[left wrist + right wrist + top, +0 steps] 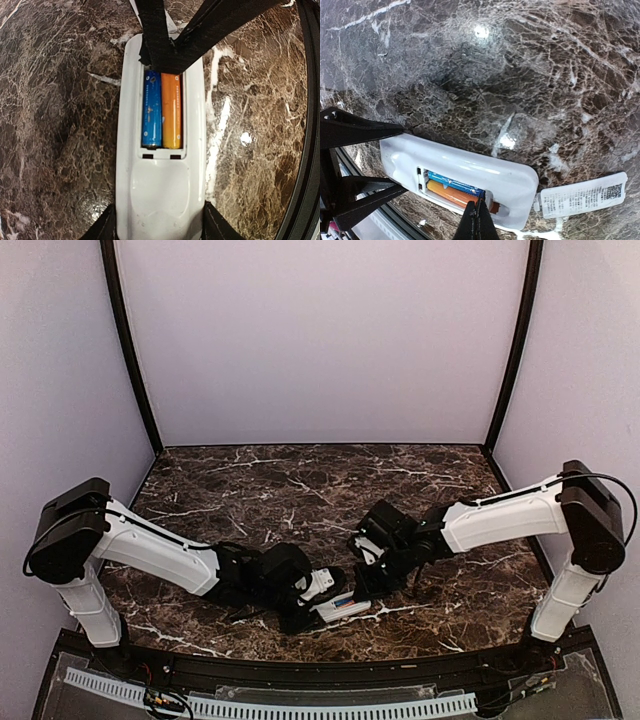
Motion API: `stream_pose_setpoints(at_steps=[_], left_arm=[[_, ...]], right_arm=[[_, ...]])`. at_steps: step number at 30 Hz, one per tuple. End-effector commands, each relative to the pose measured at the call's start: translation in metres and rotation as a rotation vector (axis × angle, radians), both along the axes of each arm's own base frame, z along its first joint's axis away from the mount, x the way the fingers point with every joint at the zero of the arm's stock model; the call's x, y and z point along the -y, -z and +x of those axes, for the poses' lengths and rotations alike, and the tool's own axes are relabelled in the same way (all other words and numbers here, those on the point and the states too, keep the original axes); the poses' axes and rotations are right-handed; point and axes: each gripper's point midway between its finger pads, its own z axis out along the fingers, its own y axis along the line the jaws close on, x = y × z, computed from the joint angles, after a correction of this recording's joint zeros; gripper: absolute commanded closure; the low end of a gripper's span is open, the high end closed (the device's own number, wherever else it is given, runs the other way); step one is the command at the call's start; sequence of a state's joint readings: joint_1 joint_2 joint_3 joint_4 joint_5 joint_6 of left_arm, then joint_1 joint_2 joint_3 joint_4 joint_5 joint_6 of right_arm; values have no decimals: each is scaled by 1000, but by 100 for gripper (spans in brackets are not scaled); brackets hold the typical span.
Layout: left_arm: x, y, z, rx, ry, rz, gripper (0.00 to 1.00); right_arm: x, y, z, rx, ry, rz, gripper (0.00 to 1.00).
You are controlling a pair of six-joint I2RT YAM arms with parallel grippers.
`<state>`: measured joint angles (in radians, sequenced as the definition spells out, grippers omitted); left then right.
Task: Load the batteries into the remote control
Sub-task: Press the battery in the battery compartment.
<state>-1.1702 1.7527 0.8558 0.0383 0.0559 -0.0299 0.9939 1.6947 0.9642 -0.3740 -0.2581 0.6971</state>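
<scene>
The white remote control [160, 195] lies back-up on the marble table, its compartment uncovered. Two batteries sit side by side inside it, one blue [151, 110] and one orange [171, 112]. My left gripper [160, 222] is shut on the remote's near end, one finger against each long side. My right gripper [479, 210] is shut, its joined tips resting at the far end of the batteries [452, 189] in the compartment. From above, the left gripper [305, 600] and right gripper [372, 575] meet over the remote [340, 608].
A small flat white cover piece [583, 195] with a printed label lies on the marble just beyond the remote's far end. The dark table edge and a white cable strip [300, 705] run along the near side.
</scene>
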Motion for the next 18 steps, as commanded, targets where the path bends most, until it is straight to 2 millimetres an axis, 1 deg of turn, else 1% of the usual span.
stream_pose_setpoints(at_steps=[1,3,5,7,10,13,16,18], left_arm=[[-31,40,-23,-104,12,135,69],[-31,40,-23,-105,13,137,69],[-31,40,-23,-103,14,136,69],[-31,40,-23,-102,15,136,69],[-31,40,-23,-101,18,136,69],[-32,40,-23,-99,18,139,69],[-32,40,-23,-98,17,141,69],[-32,40,-23,-99,18,142,69]], right_arm=[[4,18,-16,16,-54,-158,98],[13,19,-11,68,-61,-247,96],[20,18,-7,97,-66,-295,95],[24,16,-5,114,-68,-316,94],[25,13,-5,117,-80,-323,93],[17,4,-3,132,-95,-289,90],[0,-19,1,152,-104,-195,87],[-8,-33,4,158,-99,-136,84]])
